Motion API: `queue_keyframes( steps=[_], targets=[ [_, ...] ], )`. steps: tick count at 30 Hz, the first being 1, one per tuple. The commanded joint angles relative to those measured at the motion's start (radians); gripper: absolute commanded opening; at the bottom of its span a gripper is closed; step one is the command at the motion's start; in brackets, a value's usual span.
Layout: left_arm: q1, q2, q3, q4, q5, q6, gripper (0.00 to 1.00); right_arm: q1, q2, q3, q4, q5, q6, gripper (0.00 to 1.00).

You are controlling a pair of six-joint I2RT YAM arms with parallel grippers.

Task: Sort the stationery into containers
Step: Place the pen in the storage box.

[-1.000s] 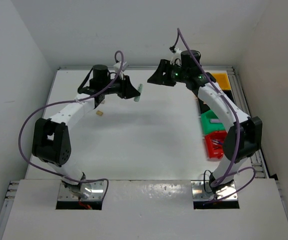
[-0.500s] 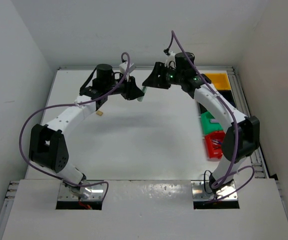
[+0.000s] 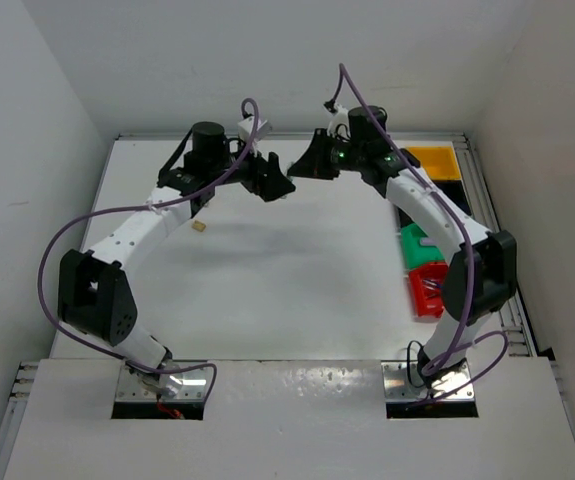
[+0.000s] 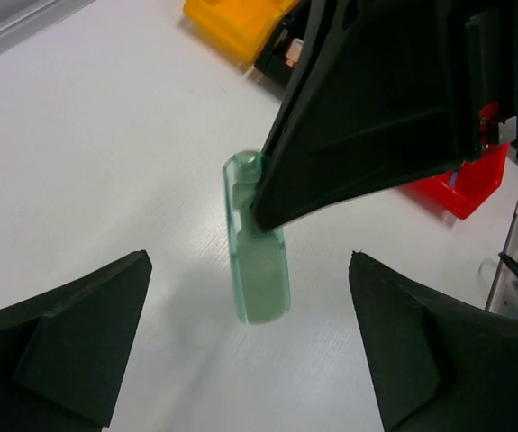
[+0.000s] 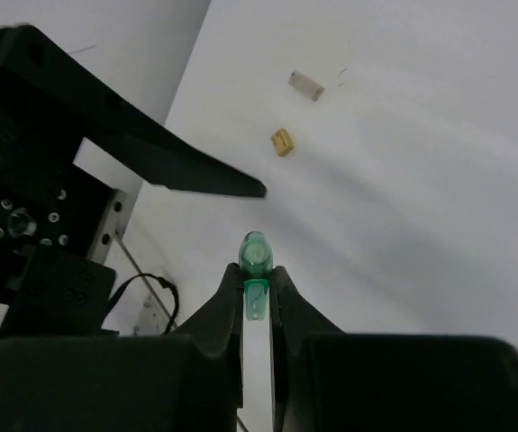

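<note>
The marker [image 4: 259, 252] is a short, chunky stick of see-through green with a rounded cap. It hangs in the air over the far middle of the bench [image 3: 297, 270], with the jaws of the right arm [image 3: 432, 215] clamped on it. Only the left wrist view shows the jaws of the left arm [image 3: 137, 225] spread wide either side of it, clear of it. The top view hides most of the marker. Both arms reach forward and inward, fingertips meeting.
</note>
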Motion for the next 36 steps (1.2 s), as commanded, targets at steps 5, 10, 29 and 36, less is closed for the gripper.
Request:
queue_keyframes(
  steps=[5, 10, 29, 36],
  targets=[
    [0.050, -0.015, 0.079, -0.141, -0.167, 0.036, 1.00, -0.307, -0.095, -0.035, -0.054, -0.006, -0.138, 0.00],
    [0.130, 0.037, 0.091, -0.279, -0.262, 0.077, 1.00, -0.576, -0.173, -0.114, -0.145, 0.016, -0.293, 0.00],
    [0.265, 0.123, 0.027, -0.356, -0.524, 0.035, 0.99, -0.776, 0.030, -0.113, -0.120, 0.238, -0.292, 0.36],
    [0.347, 0.318, 0.252, -0.507, -0.422, 0.403, 0.99, -0.776, 0.034, -0.089, -0.160, 0.223, -0.274, 0.58]
  ],
)
